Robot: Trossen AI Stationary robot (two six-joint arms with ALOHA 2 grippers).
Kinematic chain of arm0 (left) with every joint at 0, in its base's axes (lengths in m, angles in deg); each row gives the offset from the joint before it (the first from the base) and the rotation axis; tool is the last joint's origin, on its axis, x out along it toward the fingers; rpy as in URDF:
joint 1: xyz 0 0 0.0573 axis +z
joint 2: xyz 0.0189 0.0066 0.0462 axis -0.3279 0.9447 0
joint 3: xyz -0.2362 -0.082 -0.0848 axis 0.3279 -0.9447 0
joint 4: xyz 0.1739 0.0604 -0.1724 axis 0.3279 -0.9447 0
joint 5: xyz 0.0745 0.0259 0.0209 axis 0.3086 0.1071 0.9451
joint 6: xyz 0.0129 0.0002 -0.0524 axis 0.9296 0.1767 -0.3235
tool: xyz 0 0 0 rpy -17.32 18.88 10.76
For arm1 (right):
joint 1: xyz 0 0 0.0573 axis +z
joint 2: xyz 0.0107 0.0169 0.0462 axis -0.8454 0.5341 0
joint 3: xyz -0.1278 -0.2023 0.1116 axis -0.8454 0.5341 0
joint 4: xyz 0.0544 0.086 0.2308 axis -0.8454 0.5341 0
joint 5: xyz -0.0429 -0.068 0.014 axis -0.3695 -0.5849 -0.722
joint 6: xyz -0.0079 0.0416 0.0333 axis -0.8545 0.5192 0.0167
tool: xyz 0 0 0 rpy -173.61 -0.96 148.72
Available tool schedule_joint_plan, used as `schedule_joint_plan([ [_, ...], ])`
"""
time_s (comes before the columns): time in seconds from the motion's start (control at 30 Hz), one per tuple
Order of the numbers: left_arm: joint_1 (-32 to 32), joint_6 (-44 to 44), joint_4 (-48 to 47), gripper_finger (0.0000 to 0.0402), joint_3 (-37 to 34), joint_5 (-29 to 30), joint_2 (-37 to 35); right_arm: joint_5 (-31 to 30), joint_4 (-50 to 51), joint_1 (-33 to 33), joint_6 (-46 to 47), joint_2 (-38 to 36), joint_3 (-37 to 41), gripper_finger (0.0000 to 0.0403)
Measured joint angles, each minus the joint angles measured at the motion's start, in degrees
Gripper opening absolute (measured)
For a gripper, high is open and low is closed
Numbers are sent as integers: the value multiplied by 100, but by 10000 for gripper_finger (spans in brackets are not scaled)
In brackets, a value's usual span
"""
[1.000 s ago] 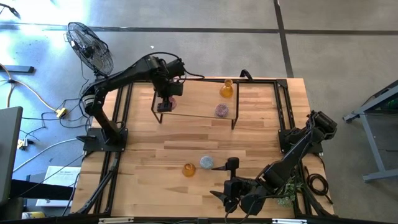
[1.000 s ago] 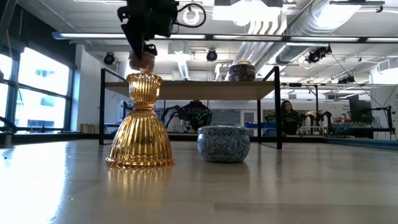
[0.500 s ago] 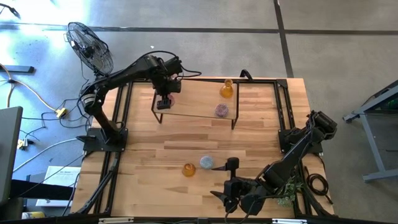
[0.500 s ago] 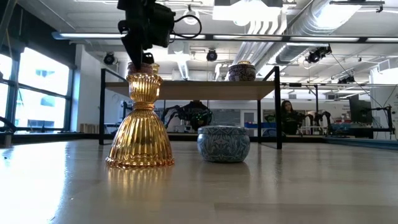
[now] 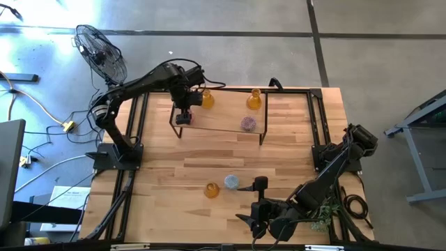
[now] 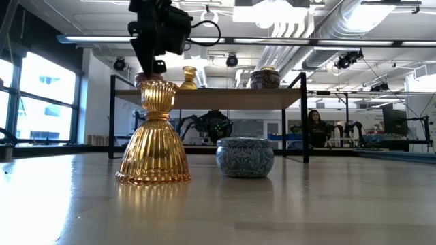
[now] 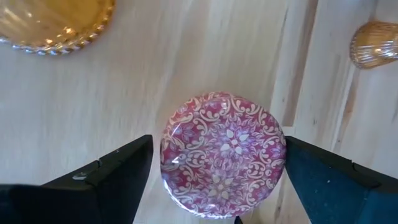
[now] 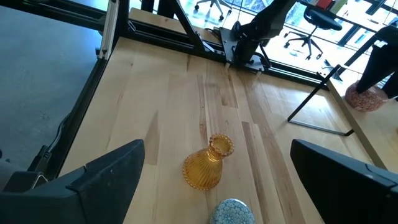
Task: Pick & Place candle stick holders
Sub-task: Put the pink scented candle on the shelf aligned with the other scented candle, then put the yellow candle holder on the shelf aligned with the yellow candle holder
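My left gripper (image 5: 184,117) is over the left part of the raised wooden shelf (image 5: 223,118), open around the pink round holder (image 7: 222,152). In the low view the near amber holder (image 6: 154,136) hides the pink one below that gripper (image 6: 151,67). Two amber flask holders (image 5: 206,98) (image 5: 254,100) and the mauve round holder (image 5: 248,124) stand on the shelf. A third amber holder (image 5: 212,189) and the light blue round holder (image 5: 231,182) stand on the table. My right gripper (image 5: 252,213) waits open near the front edge. My left gripper has the pink holder's round side wall (image 7: 168,155) between its two fingers, one on each side. The fingers come from above, pointing down. The holder stays upright at the shelf top; whether its base rests on the shelf, I cannot tell.
The shelf has a thin black frame with legs (image 5: 180,134) (image 5: 263,138). A small green plant (image 5: 322,213) stands by the right arm at the front right. A fan (image 5: 101,52) stands on the floor beyond the table's far left corner.
My left gripper has gone down toward the shelf top and a little toward the table's left edge, carrying the pink holder. The amber holder on the shelf beside it is newly there.
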State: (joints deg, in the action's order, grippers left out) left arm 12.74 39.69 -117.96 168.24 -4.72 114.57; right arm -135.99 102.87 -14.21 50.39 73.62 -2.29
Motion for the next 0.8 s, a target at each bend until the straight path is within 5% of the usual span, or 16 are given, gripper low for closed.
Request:
schedule_joint_plan([
  [0.8,-4,-135,71,351,26,472,-412,2,41,0,22,0,0,398],
])
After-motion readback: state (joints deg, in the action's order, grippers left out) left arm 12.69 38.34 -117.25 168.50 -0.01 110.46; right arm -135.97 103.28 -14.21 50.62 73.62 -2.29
